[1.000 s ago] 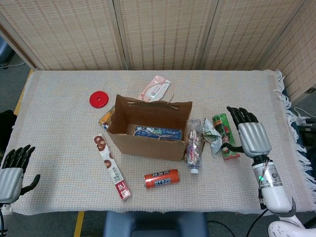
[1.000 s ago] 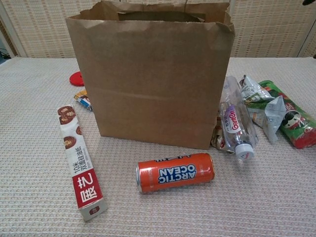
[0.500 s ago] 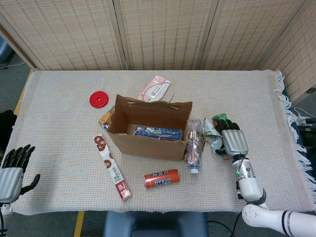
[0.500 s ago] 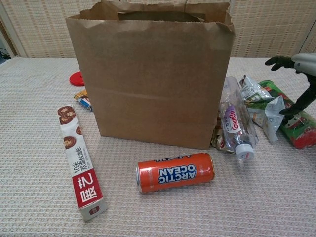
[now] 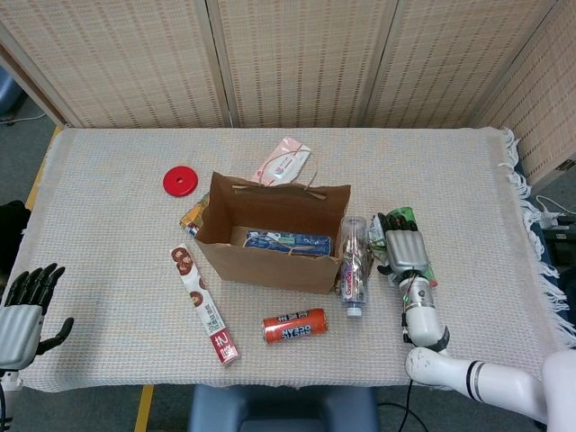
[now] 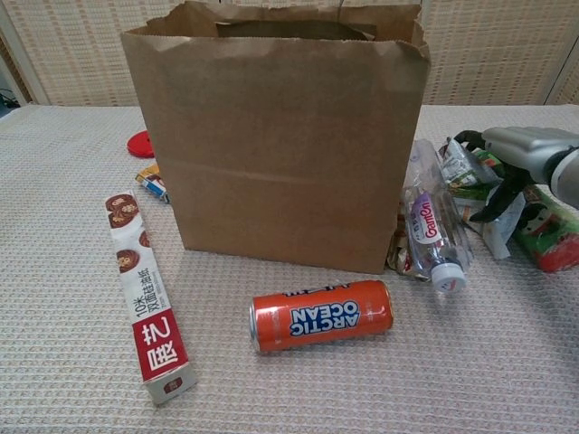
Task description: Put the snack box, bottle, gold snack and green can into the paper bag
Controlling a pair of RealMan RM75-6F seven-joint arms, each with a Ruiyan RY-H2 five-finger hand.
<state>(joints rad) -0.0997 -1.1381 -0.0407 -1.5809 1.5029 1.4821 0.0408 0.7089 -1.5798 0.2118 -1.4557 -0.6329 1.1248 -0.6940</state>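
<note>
The brown paper bag [image 5: 270, 261] [image 6: 280, 136] stands open mid-table, and a blue snack box [image 5: 288, 241] lies inside it. The clear bottle [image 5: 353, 265] [image 6: 432, 231] lies against the bag's right side. Further right, a crumpled silver packet [image 6: 493, 217] rests on the green can [image 5: 402, 214] [image 6: 547, 237]. My right hand [image 5: 405, 250] [image 6: 529, 154] hovers over the packet and can, fingers apart and curved down, holding nothing. The gold snack [image 5: 192, 214] [image 6: 152, 181] peeks out at the bag's left. My left hand [image 5: 22, 310] is open at the front left corner, off the objects.
An orange can [image 5: 294, 326] [image 6: 321, 315] lies in front of the bag. A long red-and-white box [image 5: 205, 306] [image 6: 145, 298] lies front left. A red disc [image 5: 180, 182] and a pink packet [image 5: 283, 164] sit behind the bag. Woven screens stand behind the table.
My right hand has moved left from the table's right side to above the silver packet and green can. The left hand and all objects are unmoved.
</note>
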